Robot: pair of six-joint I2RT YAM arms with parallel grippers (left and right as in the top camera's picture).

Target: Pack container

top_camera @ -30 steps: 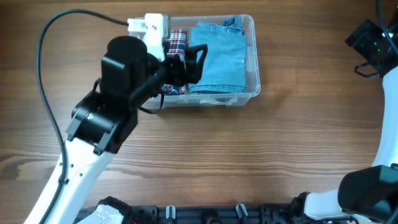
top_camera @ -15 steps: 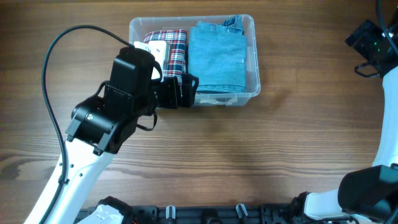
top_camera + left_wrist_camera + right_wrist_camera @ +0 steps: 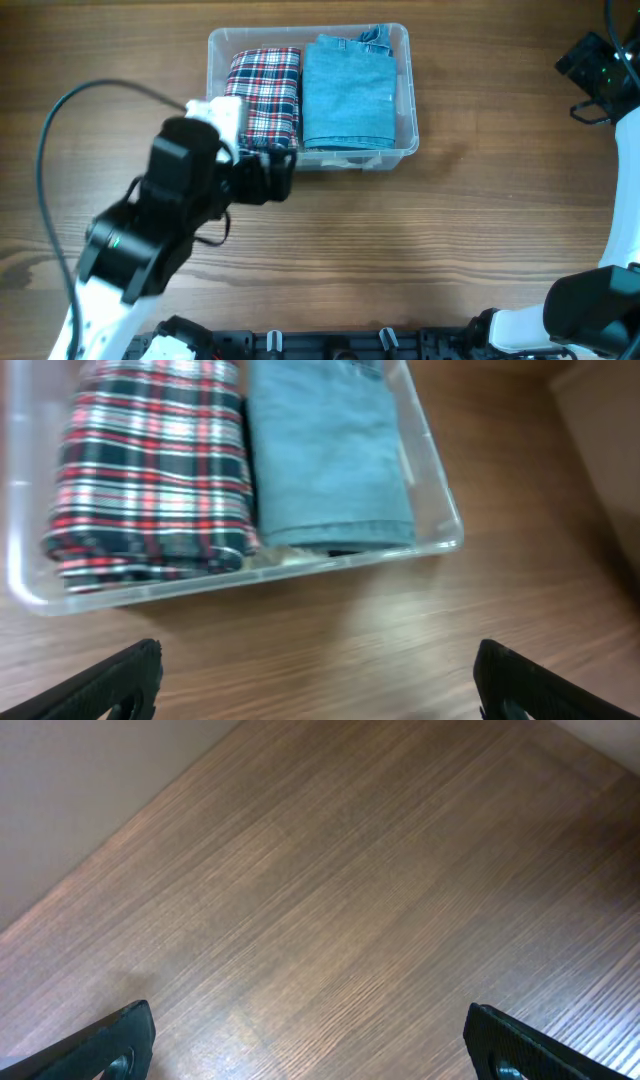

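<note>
Overhead: container (image 3: 411,100) at the table's (image 3: 400,250) far side, plaid (image 3: 265,95) and denim (image 3: 348,95) folded inside. Left gripper (image 3: 268,172) gapes empty beside it; right gripper (image 3: 310,1045) spread wide, empty.

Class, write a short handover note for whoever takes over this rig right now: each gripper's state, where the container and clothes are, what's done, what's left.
Left gripper: jaws open, empty, above the table just in front of the container.
Right gripper: jaws open, empty, over bare wood off to the side.
Inside the container: folded plaid garment on the left, folded denim garment beside it on the right.
Done: both garments packed.
Left: no loose garment or lid in view; probably only parking the arms.
</note>
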